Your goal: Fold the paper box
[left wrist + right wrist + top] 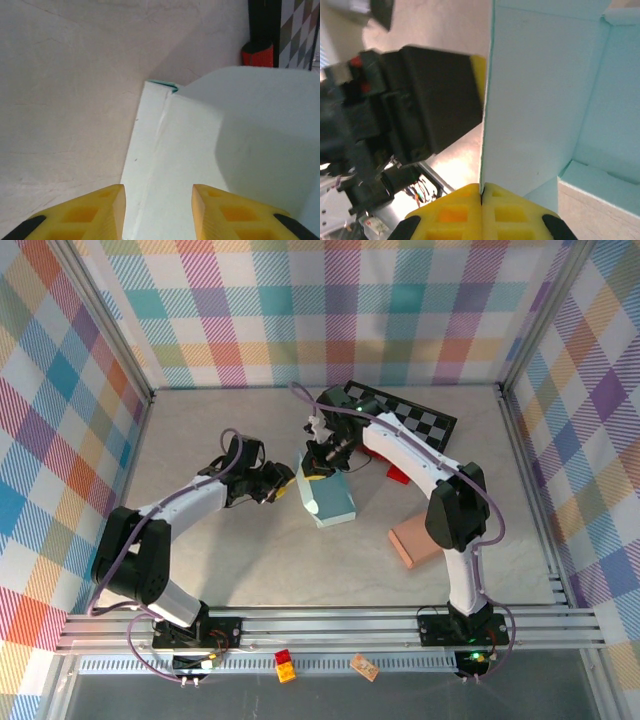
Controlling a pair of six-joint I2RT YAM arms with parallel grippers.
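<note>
Your right gripper [481, 192] was clamped shut on the thin edge of an upright flap of the paper box [335, 502], which lay mid-table [230, 560]. Your left gripper [157, 212] stood with its jaws apart at the box's outer wall, gripping nothing. A sideways pull on so narrow a pinch could have torn the flap, slipped off it, or dragged the unbraced box along.

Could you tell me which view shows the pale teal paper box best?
The top external view: nearly the whole pale teal paper box shows there. The left wrist view gives one close panel; the right wrist view, an upright flap and inner corner.
</note>
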